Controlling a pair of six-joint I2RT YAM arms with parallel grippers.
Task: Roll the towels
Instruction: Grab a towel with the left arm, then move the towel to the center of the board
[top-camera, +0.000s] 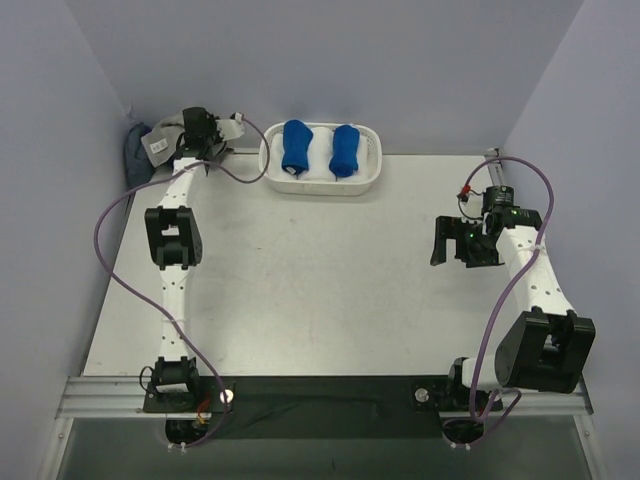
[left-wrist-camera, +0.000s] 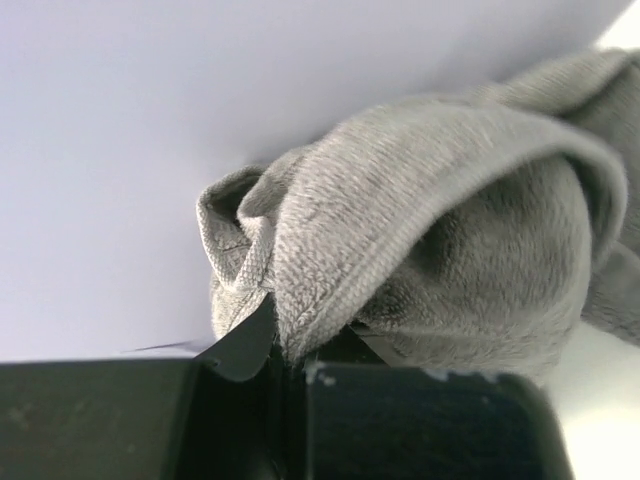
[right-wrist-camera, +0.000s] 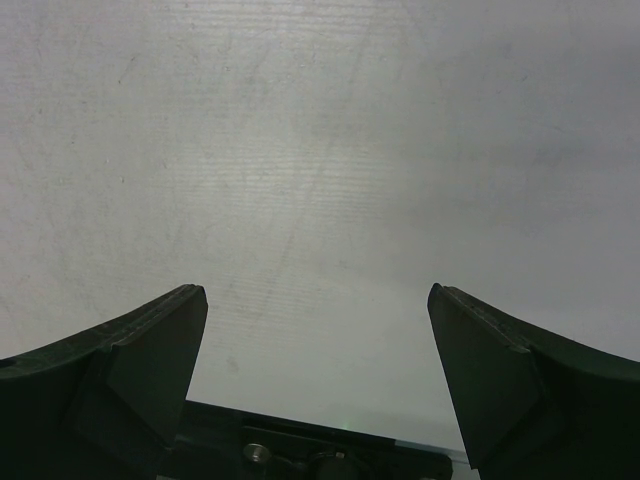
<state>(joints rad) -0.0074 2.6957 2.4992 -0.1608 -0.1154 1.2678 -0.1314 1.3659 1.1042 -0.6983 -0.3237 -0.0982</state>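
Observation:
A grey terry-cloth towel (left-wrist-camera: 450, 220) lies bunched in the table's far left corner against the wall, showing in the top view as a pale grey heap (top-camera: 160, 143). My left gripper (top-camera: 203, 130) reaches into that corner. In the left wrist view the left gripper (left-wrist-camera: 285, 350) is shut on a fold of the towel's hemmed edge, and cloth bulges out above the black fingertips (left-wrist-camera: 240, 350). My right gripper (top-camera: 447, 242) hovers over bare table on the right. The right wrist view shows the right gripper (right-wrist-camera: 318, 330) open with nothing between its fingers.
A white basket (top-camera: 372, 165) stands at the back centre and holds two bright blue towel bundles (top-camera: 296, 147) (top-camera: 344, 150). A small purple-blue cloth (top-camera: 135, 152) sits in the far left corner beside the grey towel. Walls close in the back and both sides.

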